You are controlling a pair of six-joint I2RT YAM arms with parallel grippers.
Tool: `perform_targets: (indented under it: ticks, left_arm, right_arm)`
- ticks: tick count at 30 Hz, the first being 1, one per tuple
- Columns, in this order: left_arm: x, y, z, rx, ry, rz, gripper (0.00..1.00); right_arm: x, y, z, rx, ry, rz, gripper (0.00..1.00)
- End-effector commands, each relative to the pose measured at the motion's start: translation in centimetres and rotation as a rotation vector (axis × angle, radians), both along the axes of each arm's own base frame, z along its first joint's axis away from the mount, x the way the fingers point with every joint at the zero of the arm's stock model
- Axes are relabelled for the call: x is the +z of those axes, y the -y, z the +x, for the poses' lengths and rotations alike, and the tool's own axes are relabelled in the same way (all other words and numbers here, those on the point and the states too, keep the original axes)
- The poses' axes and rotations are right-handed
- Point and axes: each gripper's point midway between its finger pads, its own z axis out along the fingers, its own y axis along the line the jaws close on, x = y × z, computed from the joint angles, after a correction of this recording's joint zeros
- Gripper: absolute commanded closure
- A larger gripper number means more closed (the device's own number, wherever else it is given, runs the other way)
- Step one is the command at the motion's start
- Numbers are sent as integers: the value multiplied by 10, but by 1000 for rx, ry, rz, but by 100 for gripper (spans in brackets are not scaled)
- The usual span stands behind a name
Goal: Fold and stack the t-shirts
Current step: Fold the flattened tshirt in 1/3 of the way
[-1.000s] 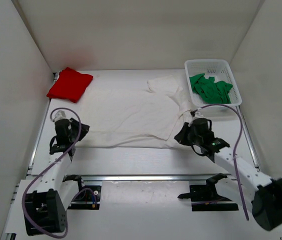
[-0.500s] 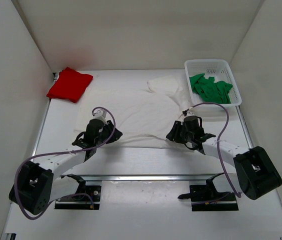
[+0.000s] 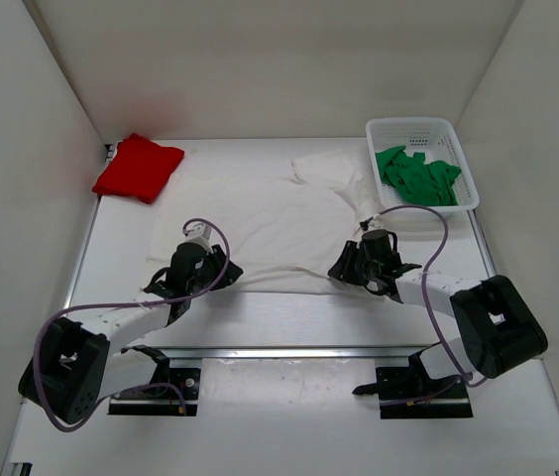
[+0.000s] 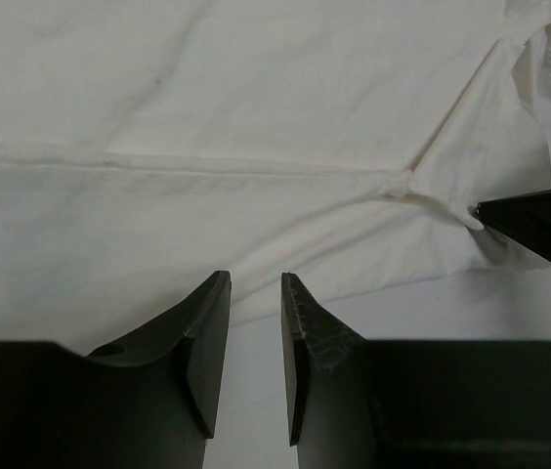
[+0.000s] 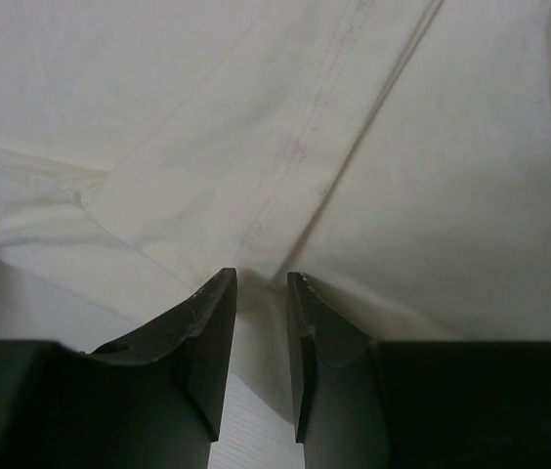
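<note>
Jaws on both arms stand part-open with a narrow gap and hold nothing: the left gripper (image 4: pixel 254 283) hangs over the cloth's near edge, while the right gripper (image 5: pixel 261 278) sits at the very edge of the cloth, though whether its tips touch the fabric I cannot tell. A second ago the left gripper was out at the shirt's 9 o'clock end and the right gripper was shut by the sleeve at 3 o'clock; the left has since swung inward to the near long edge, and the right has let go. That reads as spreading still going on and the right arm being about to pull out the folded-over part at the shirt's 3 o'clock end. The off-white shirt (image 3: pixel 270 223) lies mostly flat mid-table, its long axis running 9 to 3 o'clock, sleeves and probably the collar toward 3. The red shirt (image 3: pixel 139 167) rests folded at 10 o'clock. The green shirt (image 3: pixel 416 177) lies crumpled in the basket (image 3: pixel 408 123) at 2 o'clock.
</note>
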Motion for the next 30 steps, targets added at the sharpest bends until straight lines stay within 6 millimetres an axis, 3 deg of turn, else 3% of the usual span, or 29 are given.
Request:
perform_targets:
  ticks: [1,7,11,14,17,21,22,23,26,30]
  left_arm:
    - [3,5,0,-17,17,-21,62]
    - [-7,5,-7,-24,-5,-17,62]
    - [-6,3,-6,-14,-10,-28,62]
    - [-4,3,-5,-11,0,-21,62]
    - [0,5,-4,-18,4,-32,62]
    - [3,4,-4,-8,11,-40,61]
    - [5,3,-2,-1,15,-42,61]
    - [1,0,-5,-1,8,-36,62]
    - [7,0,-4,0,15,-50,62]
    - [13,-3,-2,18,37,-49,62]
  right_arm:
    - [18,-9,20,-2,66,37,74]
    - [25,-14,32,15,77,54,93]
    - [28,-23,39,34,60,116,100]
    - [47,-32,60,41,100,131,100]
    - [71,-47,94,55,141,154,99]
    - [75,-58,118,57,146,138,100]
    - [81,-63,125,59,157,138,96]
    - [78,-68,125,81,152,120,87]
    - [87,-72,132,102,184,84,76]
    - [101,-72,123,122,239,48,78]
